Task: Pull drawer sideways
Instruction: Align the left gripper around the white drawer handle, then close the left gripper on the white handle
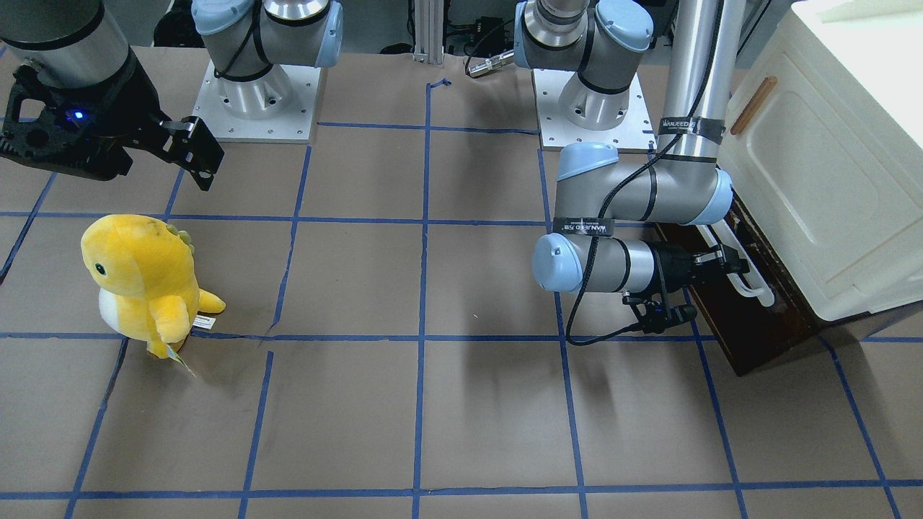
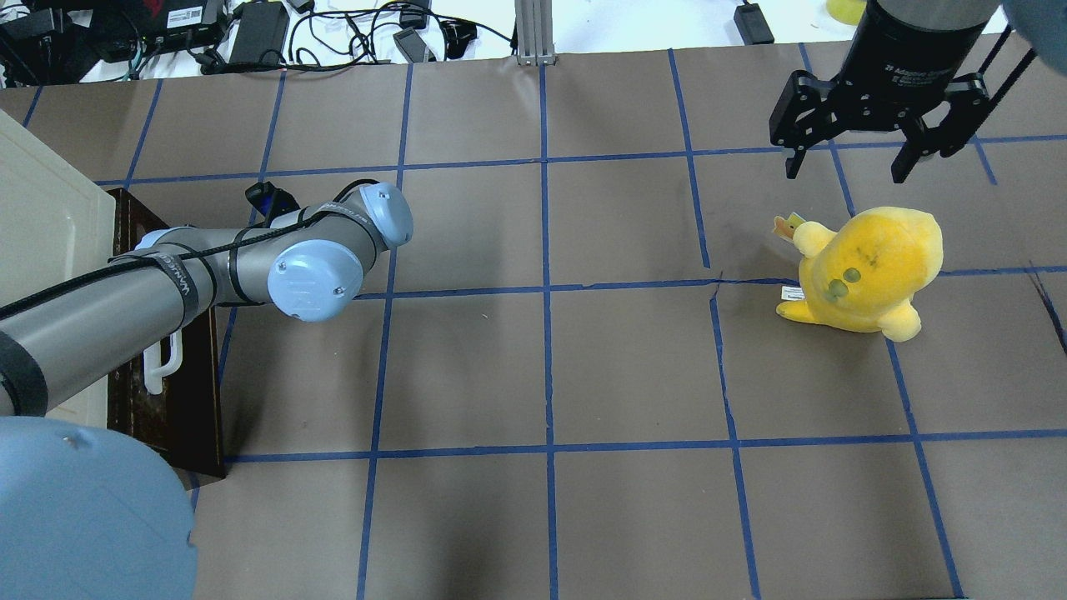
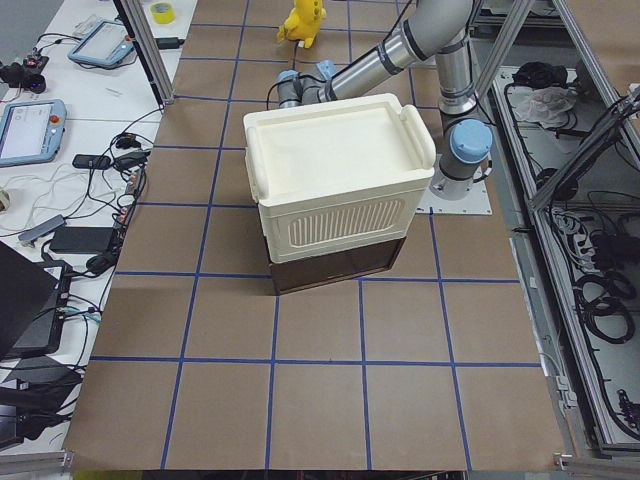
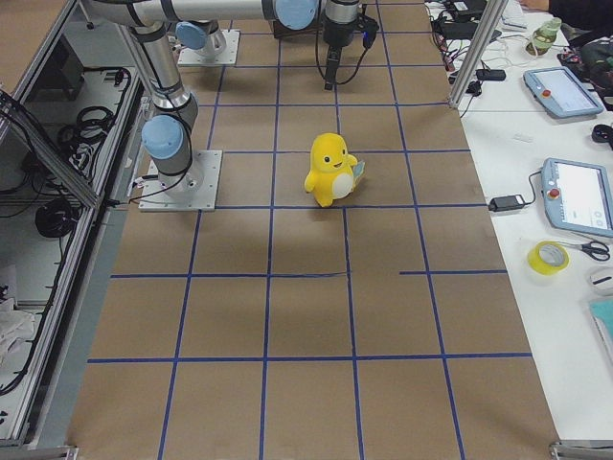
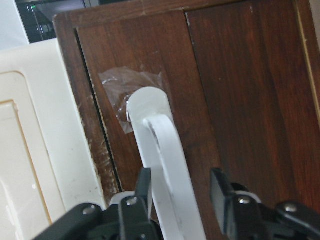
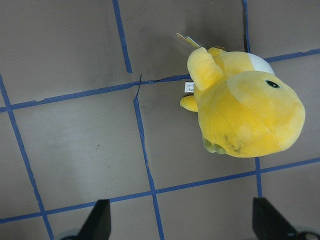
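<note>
The drawer [image 1: 753, 328] has a dark brown worn front and a long white bar handle [image 1: 750, 285], and sits under the cream-white cabinet [image 1: 829, 180]. My left gripper [image 1: 734, 270] is at the handle. In the left wrist view the drawer front [image 5: 240, 90] fills the frame and my left gripper [image 5: 180, 195] straddles the handle [image 5: 160, 150]. Its jaws are open; one finger [image 5: 143, 192] is against the bar and the other stands a little off it. In the overhead view the arm hides this gripper. My right gripper [image 2: 850, 162] is open and empty, high over the table's far side.
A yellow plush toy [image 2: 867, 267] stands on the brown paper below my right gripper and shows in the right wrist view [image 6: 245, 115]. The cabinet [image 3: 340, 190] sits at the table's left end. Cables and adapters [image 2: 258, 25] lie beyond the far edge.
</note>
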`<control>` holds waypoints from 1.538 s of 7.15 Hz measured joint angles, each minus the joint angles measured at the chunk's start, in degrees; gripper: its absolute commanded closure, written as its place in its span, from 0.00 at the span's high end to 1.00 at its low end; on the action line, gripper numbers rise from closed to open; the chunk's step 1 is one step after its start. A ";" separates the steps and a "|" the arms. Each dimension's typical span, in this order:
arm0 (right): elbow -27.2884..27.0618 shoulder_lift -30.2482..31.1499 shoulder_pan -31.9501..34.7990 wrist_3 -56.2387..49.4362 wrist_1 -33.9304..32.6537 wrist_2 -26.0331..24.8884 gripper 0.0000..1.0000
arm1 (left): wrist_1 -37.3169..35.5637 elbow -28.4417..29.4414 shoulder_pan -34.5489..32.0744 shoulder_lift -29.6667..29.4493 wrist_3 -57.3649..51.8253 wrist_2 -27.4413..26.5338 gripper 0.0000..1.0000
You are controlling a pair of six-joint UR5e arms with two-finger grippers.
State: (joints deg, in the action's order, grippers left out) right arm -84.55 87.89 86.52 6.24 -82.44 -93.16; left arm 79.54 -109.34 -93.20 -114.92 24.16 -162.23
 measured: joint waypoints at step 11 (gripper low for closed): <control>0.00 0.00 0.04 0.00 0.00 0.00 1.00 | -0.41 0.49 -0.55 -0.35 -0.34 0.18 0.04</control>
State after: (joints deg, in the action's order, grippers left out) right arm -84.55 87.89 86.56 6.24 -82.44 -93.16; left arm 79.13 -108.85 -93.75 -115.27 23.82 -162.04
